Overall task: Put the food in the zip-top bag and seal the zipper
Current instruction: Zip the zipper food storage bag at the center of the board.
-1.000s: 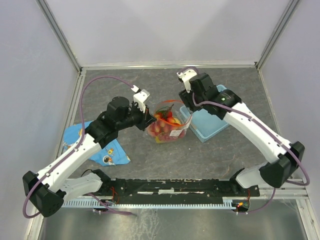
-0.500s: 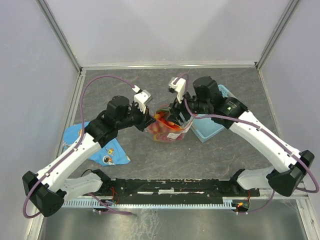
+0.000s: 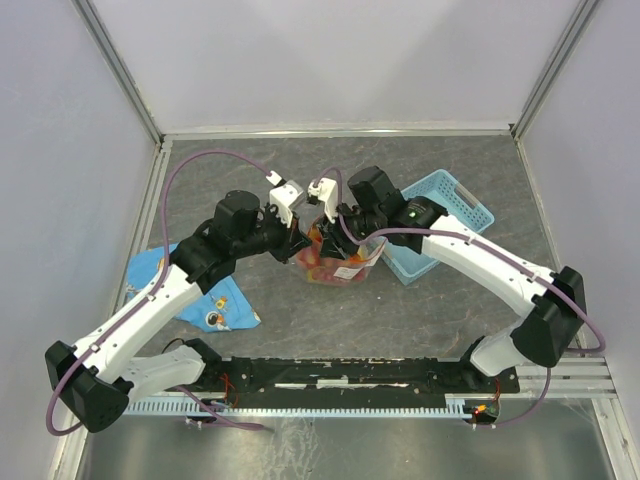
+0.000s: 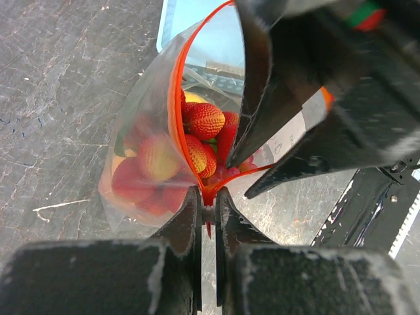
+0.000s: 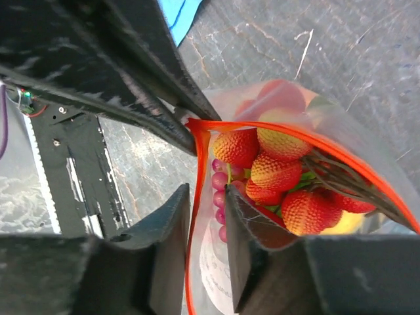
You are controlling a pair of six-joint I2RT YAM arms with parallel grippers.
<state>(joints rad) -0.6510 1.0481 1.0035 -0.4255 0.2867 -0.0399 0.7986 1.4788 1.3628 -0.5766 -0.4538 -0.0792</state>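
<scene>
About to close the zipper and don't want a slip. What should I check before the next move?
1. Food inside the bag: ok.
2. Left gripper pinching the zipper end: ok.
3. Right gripper straddling the zipper: not ok, only one of the two strips between its fingers, jaws not yet closed.
4. Mouth sealed: not ok, gaping open.
5. Food clear of the zipper: cannot tell.

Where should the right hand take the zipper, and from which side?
Probably at the zipper end, beside where the left hand pinches it, from above, one finger on each face: there both strips lie together, while farther along the mouth gapes.
</scene>
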